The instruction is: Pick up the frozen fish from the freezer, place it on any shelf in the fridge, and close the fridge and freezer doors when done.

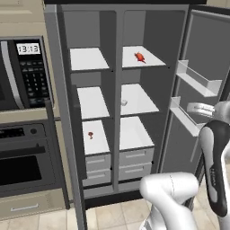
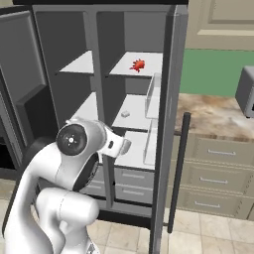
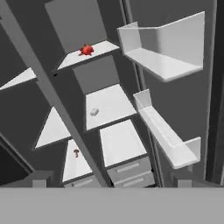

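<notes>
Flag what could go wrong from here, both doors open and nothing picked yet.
1. Three small items sit inside: a red one on the top right shelf, a pale one on the middle right shelf, a small reddish one on the lower left shelf. None reads clearly as fish, so a wrong pick seems possible.
2. The right door's bins jut out near the arm; a swing inward might clip them.
</notes>
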Available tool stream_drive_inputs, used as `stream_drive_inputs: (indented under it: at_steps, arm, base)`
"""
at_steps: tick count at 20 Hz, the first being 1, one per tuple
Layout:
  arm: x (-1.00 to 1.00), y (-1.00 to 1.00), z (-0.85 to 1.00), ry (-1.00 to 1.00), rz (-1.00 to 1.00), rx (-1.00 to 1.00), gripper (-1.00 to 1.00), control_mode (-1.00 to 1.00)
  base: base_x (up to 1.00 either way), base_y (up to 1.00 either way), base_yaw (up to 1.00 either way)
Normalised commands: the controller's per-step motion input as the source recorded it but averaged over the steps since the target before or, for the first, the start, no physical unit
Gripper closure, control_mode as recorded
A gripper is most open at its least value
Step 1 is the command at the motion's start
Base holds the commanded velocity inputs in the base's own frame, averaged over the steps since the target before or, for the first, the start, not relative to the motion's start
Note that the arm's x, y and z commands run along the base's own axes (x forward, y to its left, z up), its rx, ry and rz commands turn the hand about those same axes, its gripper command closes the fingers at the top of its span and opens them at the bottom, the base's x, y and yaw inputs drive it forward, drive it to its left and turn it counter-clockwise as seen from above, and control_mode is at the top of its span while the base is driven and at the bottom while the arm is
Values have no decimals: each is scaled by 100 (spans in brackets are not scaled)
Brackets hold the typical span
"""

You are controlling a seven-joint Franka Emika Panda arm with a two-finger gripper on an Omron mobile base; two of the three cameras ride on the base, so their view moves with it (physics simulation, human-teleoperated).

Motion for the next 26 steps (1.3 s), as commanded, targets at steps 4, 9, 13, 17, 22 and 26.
stream_drive_inputs:
  at_steps: [4, 9, 13, 17, 22, 26]
  arm:
    - [-84, -64, 57, -35, -3, 0, -100, -100]
    - [-47, -82, 56, -29, -1, 0, -100, -100]
    - [3, -88, 31, -13, 0, 4, -100, -100]
    - [44, -98, 2, 0, 0, 16, -100, -100]
    - [67, -90, 0, 0, 9, 23, -100, -100]
    - [92, -56, -3, 0, 17, 23, -100, -100]
  base:
    - [0, 0, 0]
    - [0, 0, 0]
    - [0, 0, 0]
    - [0, 0, 0]
    - [0, 0, 0]
    - [0, 0, 0]
